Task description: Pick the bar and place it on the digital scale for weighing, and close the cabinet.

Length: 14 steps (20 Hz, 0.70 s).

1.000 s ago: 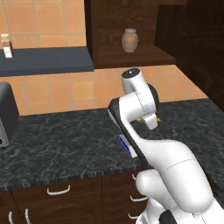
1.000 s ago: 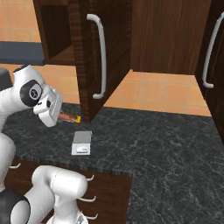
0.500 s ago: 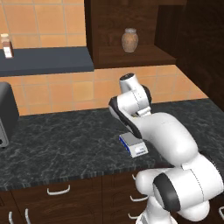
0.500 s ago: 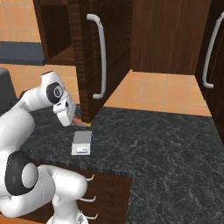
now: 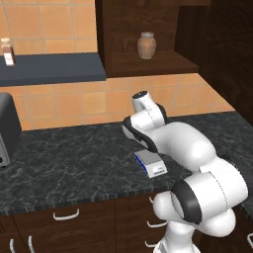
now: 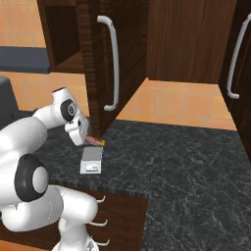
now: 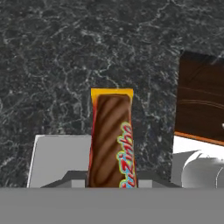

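Observation:
The bar, brown with a yellow end and red edges, sticks out from my gripper, which is shut on it. In the right base view the bar's yellow tip shows just past my gripper, above the far edge of the digital scale. The scale lies flat on the black counter; its light grey top sits to the left under the bar. The cabinet door stands open right behind the bar, its silver bar handle facing right. Its lower edge shows as a dark panel.
A tan vase stands inside the open cabinet. A dark toaster sits at the counter's far left, and a small bottle on the blue shelf. Another cabinet handle is at right. Drawers with curved handles run below the counter.
My arm has folded forward and my gripper, with the bar in it, has moved right and slightly down to the scale's far edge. The scale, earlier partly hidden by the arm, now shows whole.

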Tool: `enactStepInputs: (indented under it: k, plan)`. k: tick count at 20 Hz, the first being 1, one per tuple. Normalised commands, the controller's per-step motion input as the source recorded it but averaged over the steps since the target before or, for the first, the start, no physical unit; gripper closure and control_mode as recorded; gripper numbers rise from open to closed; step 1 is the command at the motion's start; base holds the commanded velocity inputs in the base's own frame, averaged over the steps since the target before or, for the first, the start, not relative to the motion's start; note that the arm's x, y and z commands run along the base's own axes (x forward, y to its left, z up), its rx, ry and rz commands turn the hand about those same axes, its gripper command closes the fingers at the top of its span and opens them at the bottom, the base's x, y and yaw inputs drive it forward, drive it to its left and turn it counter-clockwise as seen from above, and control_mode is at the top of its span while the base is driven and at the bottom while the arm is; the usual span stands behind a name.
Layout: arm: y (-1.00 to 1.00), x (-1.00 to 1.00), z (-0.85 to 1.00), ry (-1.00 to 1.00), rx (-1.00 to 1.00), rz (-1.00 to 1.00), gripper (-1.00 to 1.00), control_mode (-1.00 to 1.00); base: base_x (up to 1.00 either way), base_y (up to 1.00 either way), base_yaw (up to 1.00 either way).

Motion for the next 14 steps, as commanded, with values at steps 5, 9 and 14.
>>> enactStepInputs:
  k: [5, 9, 14]
  plan:
    - [0.00, 0.42, -0.37, 0.00, 0.00, 0.00, 1.00, -1.00, 0.00, 0.00, 0.00]
    - [0.00, 0.31, -0.28, 0.00, 0.00, 0.00, 1.00, -1.00, 0.00, 0.00, 0.00]
    - [0.20, 0.18, -0.37, 0.01, 0.00, 0.00, 1.00, -1.00, 0.00, 0.00, 0.00]
